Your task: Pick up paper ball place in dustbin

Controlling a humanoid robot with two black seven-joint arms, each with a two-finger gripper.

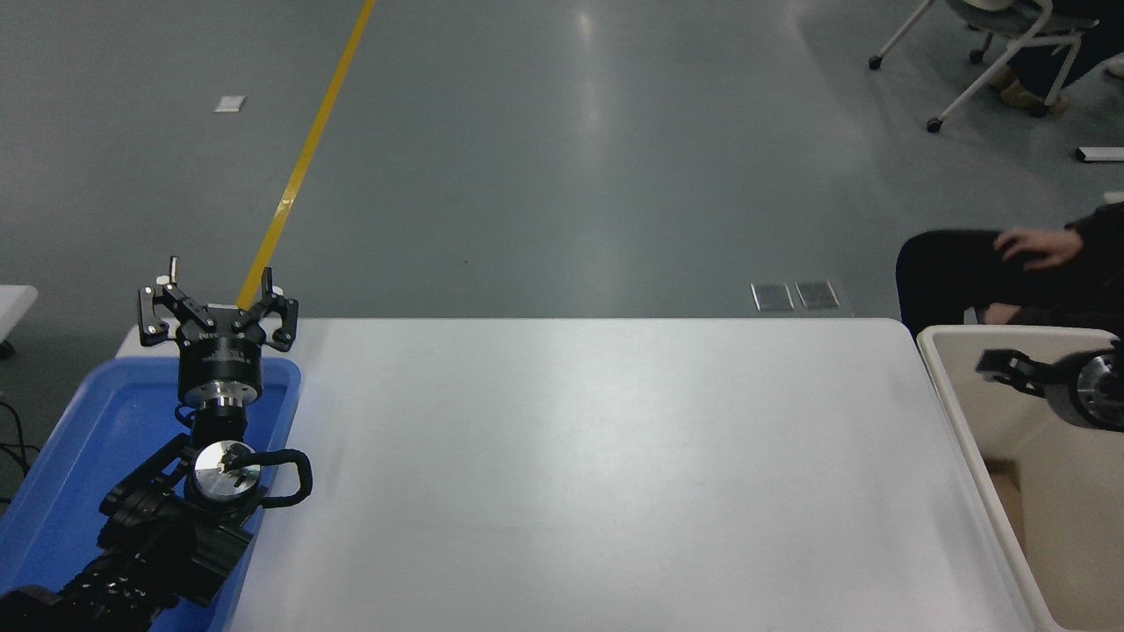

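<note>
The cream-white dustbin (953,399) stands at the table's right end, cut off by the picture's edge. A tan-brown patch (1010,509) lies low inside it against the left wall; it looks like the paper ball, but only part of it shows. My right gripper (1001,369) comes in from the right edge and hovers over the bin's far part, well above the rim, with nothing seen in it. My left gripper (219,274) is parked open and empty over the blue tray at the lower left.
The shallow blue tray (79,439) lies at the table's left end under the left arm. A person sits beyond the bin at the right, one hand (1036,246) on a knee. A wheeled chair (983,53) stands at the far right.
</note>
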